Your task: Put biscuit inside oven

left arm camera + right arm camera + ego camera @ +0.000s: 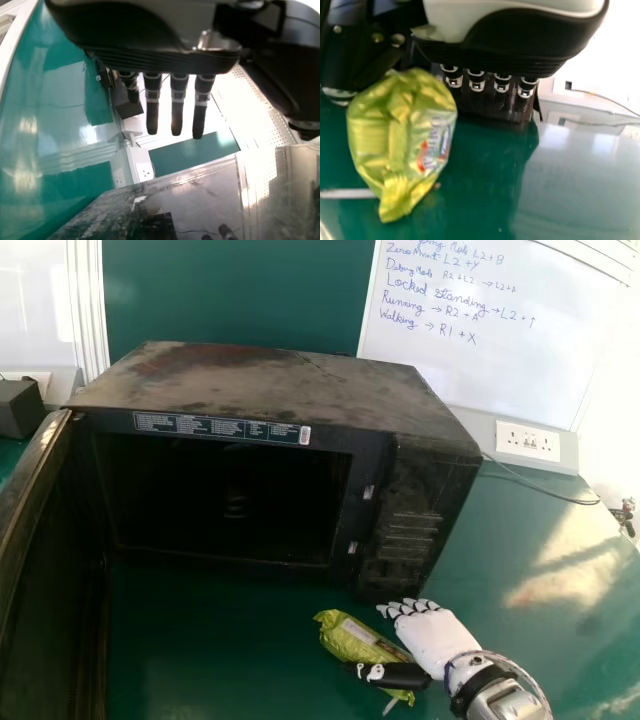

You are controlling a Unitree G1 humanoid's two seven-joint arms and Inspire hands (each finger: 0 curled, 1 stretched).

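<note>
My right hand is operating in the released state, its fingers extending forward, its thumb crossing the biscuit packet. The packet is sitting outside, in front of the open oven. My left hand is presenting straight, released fingers.

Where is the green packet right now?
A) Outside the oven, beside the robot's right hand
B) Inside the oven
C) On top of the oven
A: the green packet shows in front of the oven, next to the right hand.
</note>
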